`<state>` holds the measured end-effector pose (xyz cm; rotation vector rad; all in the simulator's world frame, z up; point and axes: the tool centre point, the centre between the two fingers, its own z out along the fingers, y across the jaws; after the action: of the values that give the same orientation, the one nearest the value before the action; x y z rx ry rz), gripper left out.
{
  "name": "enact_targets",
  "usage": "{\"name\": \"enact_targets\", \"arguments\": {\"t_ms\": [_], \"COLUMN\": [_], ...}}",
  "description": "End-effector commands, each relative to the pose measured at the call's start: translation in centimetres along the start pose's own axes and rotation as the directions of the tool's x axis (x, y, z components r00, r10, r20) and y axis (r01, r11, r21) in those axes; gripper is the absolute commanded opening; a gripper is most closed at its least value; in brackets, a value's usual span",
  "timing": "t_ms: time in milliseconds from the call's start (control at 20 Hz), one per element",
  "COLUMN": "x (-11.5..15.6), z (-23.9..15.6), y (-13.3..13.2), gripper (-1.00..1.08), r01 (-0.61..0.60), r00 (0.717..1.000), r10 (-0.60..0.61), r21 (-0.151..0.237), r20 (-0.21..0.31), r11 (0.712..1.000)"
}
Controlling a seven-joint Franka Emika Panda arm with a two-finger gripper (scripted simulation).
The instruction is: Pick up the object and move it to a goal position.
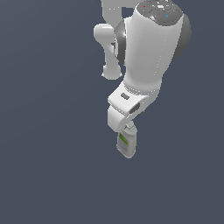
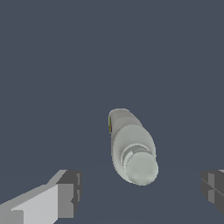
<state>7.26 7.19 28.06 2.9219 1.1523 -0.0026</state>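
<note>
Grey-capped bottle (image 2: 131, 148) standing low-centre between spread, empty gripper (image 2: 140, 192) fingers; centring, then descending squarely before closing.

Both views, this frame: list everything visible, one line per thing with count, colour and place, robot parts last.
bottle: one, pale grey-white with a grey cap and a green-and-white label, directly under the gripper in the exterior view; in the wrist view it sits between the two fingers, cap towards the camera, touching neither.
surface: one, plain dark blue-grey, filling the background of both views.
arm: one, white with dark grey joints, coming down from the top of the exterior view.
gripper: one, white body with dark grey fingertips, fingers spread wide on either side of the bottle, holding nothing.
</note>
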Motion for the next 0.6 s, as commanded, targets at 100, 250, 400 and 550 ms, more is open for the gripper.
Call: {"name": "enact_targets", "arguments": {"t_ms": [100, 250, 400, 550], "x": [0.1, 0.1, 0.1, 0.1], "z": [0.0, 0.3, 1.3, 2.8], "y": [0.1, 0.1, 0.0, 0.0], "gripper": [1.00, 1.00, 1.00, 1.00], "r01": [0.007, 0.007, 0.009, 0.010], "r00": [1.000, 1.000, 1.000, 1.000], "r10": [-0.007, -0.007, -0.009, -0.010], "r21": [0.000, 0.000, 0.000, 0.000], "r20": [-0.001, -0.001, -0.001, -0.002], "r11": [1.000, 1.000, 1.000, 1.000]}}
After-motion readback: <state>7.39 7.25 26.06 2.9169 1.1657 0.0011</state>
